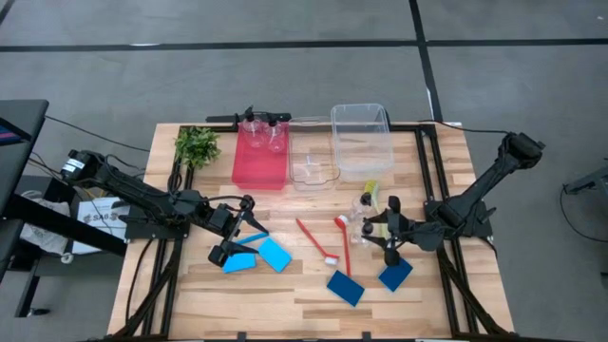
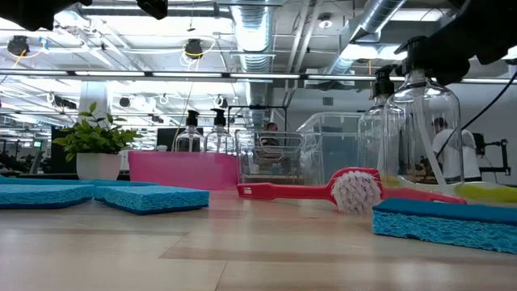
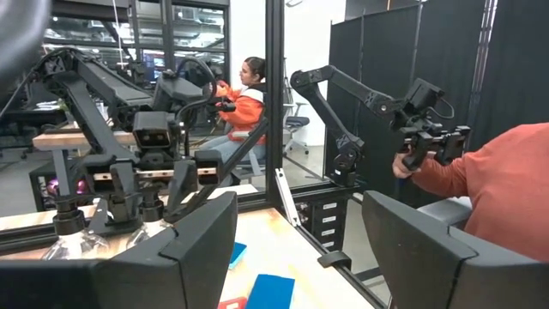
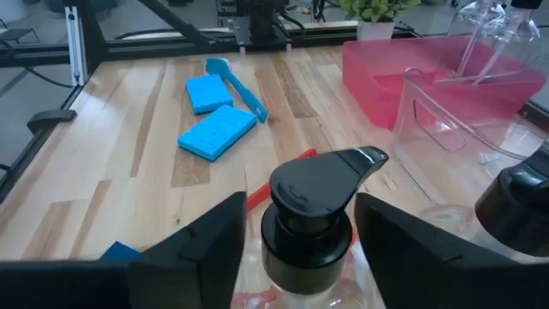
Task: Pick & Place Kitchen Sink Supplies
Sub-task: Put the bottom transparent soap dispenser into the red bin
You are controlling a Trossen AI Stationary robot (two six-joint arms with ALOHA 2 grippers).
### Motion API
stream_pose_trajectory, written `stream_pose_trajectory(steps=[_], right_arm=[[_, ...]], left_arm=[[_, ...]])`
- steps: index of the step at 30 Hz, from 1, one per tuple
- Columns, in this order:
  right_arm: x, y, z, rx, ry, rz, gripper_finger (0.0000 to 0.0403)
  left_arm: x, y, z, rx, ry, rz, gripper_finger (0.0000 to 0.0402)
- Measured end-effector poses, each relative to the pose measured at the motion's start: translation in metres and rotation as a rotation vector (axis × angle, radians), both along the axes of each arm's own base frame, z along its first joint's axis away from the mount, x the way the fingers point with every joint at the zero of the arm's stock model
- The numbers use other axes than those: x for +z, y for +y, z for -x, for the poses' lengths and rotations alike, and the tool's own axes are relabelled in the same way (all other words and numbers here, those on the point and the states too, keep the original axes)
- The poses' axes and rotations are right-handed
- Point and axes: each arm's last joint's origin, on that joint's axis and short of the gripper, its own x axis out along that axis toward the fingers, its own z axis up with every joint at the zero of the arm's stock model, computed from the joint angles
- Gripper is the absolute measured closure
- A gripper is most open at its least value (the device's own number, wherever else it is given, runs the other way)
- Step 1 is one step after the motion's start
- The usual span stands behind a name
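Right tool point(image 1: 389, 231) sits wide open astride the pump head of a clear pump bottle point(image 4: 315, 215) on the table point(image 1: 190, 294), fingers not touching it. Left tool point(image 1: 237, 231) is open, empty, above the light-blue sponges point(image 1: 258, 256). Red brushes point(image 1: 316, 240) lie between.

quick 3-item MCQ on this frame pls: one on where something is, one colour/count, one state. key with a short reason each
1. Where are the two pump bottles at the table's far side?
A. in the pink bin
B. in the big clear bin
C. beside the plant

2. How many red brushes lie on the table?
A. one
B. two
C. four

3. The right gripper is
A. shut on a sponge
B. open around a pump bottle's top
C. parked off the table

Key: A, the bottles stand inside the pink bin. B, two red brushes lie mid-table. B, the right gripper has a finger either side of the black pump top.
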Motion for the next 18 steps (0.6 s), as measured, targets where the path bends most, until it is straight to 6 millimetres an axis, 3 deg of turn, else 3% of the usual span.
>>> stream_pose_trajectory(steps=[7, 18], right_arm=[[-0.008, -0.002, 0.003, -0.009, 0.071, 0.030, 0.0152], [-0.012, -0.003, 0.005, 0.006, 0.115, 0.045, 0.0147]], left_arm=[[0.000, 0.000, 0.000, 0.000, 0.000, 0.001, 0.0149], [0.000, 0.000, 0.000, 0.000, 0.000, 0.001, 0.0149]])
